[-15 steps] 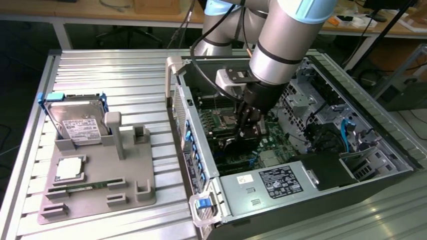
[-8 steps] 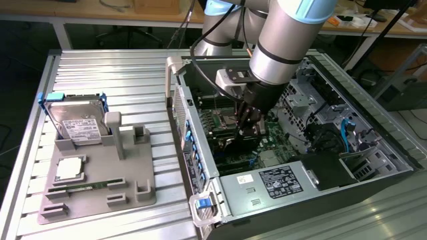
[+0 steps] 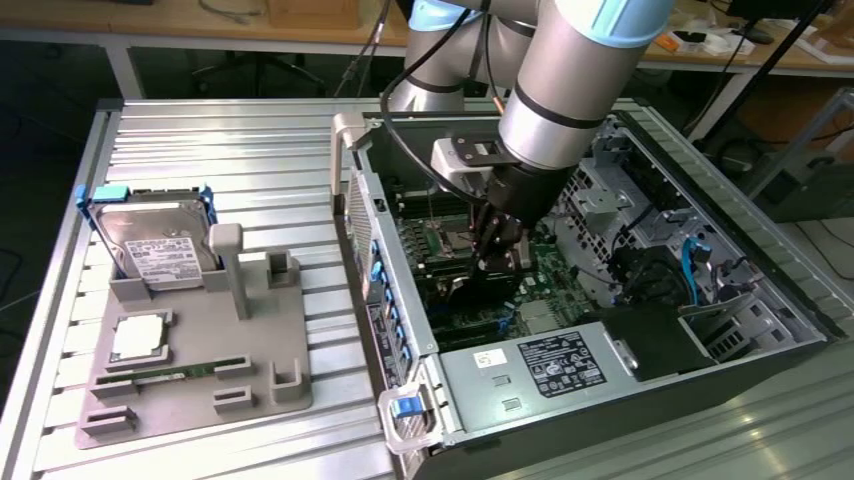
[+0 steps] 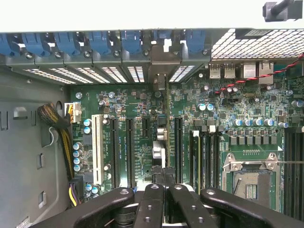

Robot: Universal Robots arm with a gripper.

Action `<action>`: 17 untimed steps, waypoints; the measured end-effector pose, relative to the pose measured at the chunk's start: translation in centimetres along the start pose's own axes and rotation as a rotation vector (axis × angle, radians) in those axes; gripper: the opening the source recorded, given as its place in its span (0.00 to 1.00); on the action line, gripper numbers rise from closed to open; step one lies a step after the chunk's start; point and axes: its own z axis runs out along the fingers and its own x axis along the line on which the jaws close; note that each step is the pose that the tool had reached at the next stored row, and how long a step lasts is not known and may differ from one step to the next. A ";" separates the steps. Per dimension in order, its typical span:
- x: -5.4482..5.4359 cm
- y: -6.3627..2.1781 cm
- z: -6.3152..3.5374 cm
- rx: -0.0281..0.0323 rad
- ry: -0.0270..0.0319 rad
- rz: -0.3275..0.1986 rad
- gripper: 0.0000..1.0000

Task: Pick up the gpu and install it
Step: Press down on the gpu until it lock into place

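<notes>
The gpu (image 4: 162, 135) stands on edge over the motherboard's expansion slots. It shows as a thin dark line running from its pale bracket (image 4: 159, 76) at the case's rear panel toward my fingers. In the exterior view it is the dark card (image 3: 475, 288) just under the gripper, deep inside the open PC case. My gripper (image 4: 164, 183) is shut. Its black fingers (image 4: 151, 199) are pressed together directly over the card's upper edge. I cannot tell whether they pinch the card or only rest on it. The arm reaches down into the case (image 3: 501, 235).
The case walls (image 3: 358, 200), blue slot clips (image 4: 99, 42), a cable bundle (image 4: 59, 128) and the CPU socket (image 4: 249, 178) crowd around the card. On the exterior view's left, a grey holder (image 3: 200, 370) carries a hard drive (image 3: 158, 250), a chip and a green memory stick (image 3: 167, 372).
</notes>
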 end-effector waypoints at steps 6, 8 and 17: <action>0.0 0.42 0.02 0.0000 0.0000 0.000 0.11; 0.0 0.69 0.03 0.0000 0.0000 0.000 0.11; -0.4 2.25 0.09 -0.0001 0.0001 0.000 0.11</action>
